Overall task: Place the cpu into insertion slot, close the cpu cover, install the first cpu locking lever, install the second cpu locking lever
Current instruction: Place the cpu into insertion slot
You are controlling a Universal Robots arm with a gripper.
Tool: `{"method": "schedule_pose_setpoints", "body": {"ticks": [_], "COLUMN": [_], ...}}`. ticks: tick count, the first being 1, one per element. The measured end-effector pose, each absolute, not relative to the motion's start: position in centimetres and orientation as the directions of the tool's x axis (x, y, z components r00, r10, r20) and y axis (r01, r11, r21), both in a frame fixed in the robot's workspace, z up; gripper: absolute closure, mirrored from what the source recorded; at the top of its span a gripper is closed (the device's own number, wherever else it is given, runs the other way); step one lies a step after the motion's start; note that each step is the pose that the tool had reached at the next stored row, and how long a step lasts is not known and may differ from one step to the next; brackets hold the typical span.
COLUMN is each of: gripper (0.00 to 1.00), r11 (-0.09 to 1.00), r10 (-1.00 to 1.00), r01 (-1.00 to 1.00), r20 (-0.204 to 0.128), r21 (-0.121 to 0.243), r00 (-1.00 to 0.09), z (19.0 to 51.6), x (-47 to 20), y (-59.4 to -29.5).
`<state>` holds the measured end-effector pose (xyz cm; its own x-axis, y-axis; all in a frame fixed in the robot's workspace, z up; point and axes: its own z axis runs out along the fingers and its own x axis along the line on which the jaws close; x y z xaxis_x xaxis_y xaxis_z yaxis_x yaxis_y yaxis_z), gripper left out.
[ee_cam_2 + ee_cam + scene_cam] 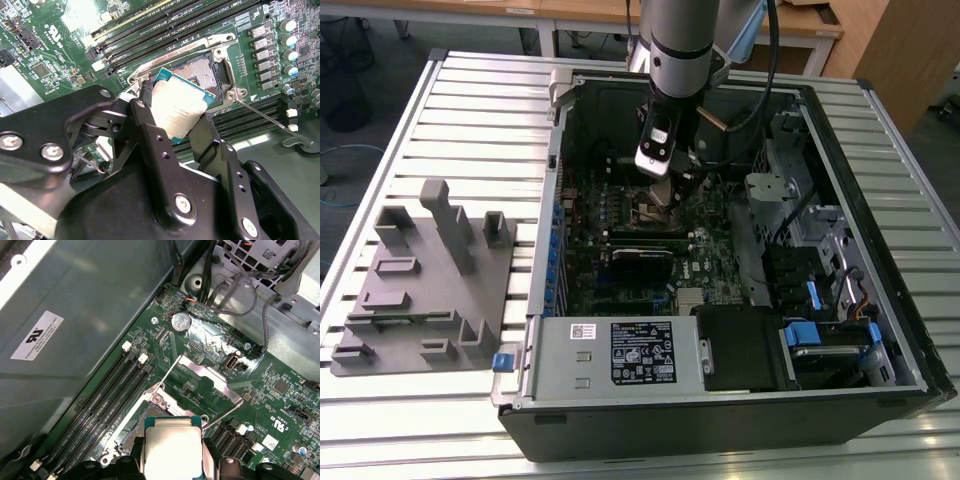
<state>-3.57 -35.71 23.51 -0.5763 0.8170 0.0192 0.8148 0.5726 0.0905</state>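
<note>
We see the gripper (668, 190) down inside the open computer case (720, 435), its fingers (145, 125) pinched on opposite edges of the cpu (177, 112). The cpu is held over one side of the slot (200, 70) and is not seated in it (much of the brownish contact field lies bare in the second wrist view). The cover (210, 377) stands swung open, back from the slot, above the green board (280, 390).

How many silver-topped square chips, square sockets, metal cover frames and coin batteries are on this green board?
cpu: 1
insertion slot: 1
cpu cover: 1
coin battery: 1
Total: 4
</note>
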Motion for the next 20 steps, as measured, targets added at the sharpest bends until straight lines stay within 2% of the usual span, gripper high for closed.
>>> {"method": "schedule_pose_setpoints", "body": {"ticks": [20], "gripper": [0.46], "r11": [0.267], "r10": [0.963], "r01": [0.959], "r20": [0.019], "r21": [0.09], "r00": [-0.27], "z": [23.45], "x": [-3.57], "y": [-35.72]}}
